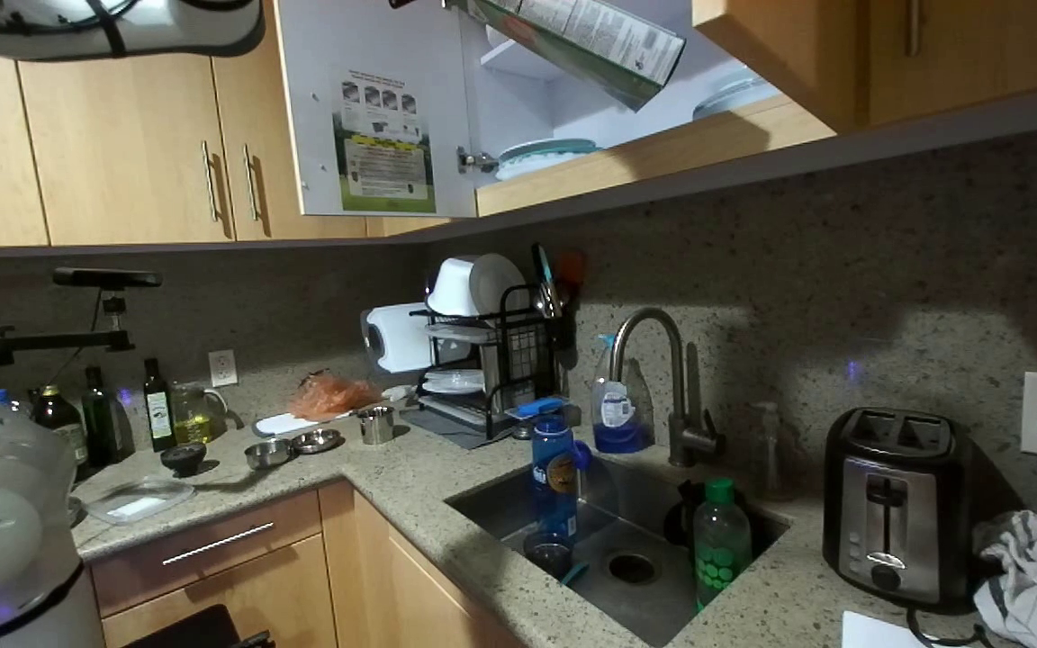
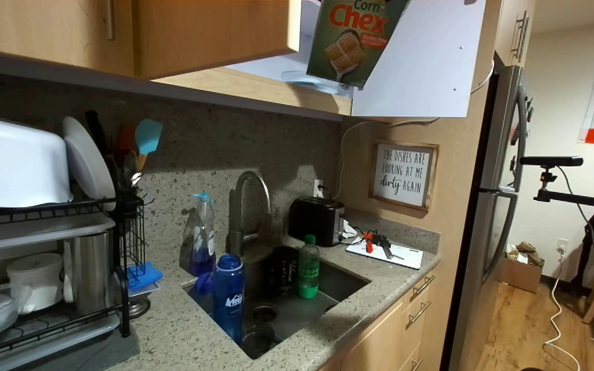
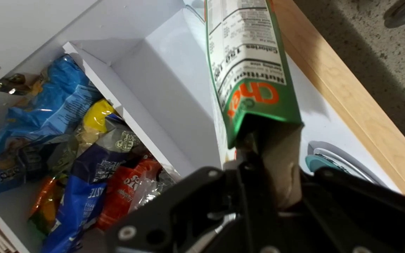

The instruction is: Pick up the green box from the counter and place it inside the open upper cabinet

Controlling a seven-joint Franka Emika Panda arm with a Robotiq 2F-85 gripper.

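Note:
The green box (image 1: 586, 45) is a Corn Chex carton, tilted, high at the opening of the upper cabinet (image 1: 707, 135). Its front face shows in an exterior view (image 2: 353, 41), overlapping the cabinet opening and a white door. In the wrist view the green box (image 3: 248, 59) stretches away from my gripper (image 3: 271, 172), over the pale interior beside the wooden front edge (image 3: 346, 88). My gripper is shut on the box's open flap end; the fingers lie on both sides of the flap. The gripper is out of frame or barely visible in the exterior views. The counter (image 1: 410, 477) lies below.
The open cabinet door (image 1: 374, 108) hangs left of the opening. Inside are plates (image 1: 545, 155), a white divider (image 3: 128, 116) and several snack bags (image 3: 83, 168). A faucet (image 1: 676, 360), sink (image 1: 608, 603), toaster (image 1: 897, 504) and dish rack (image 1: 482, 360) are below.

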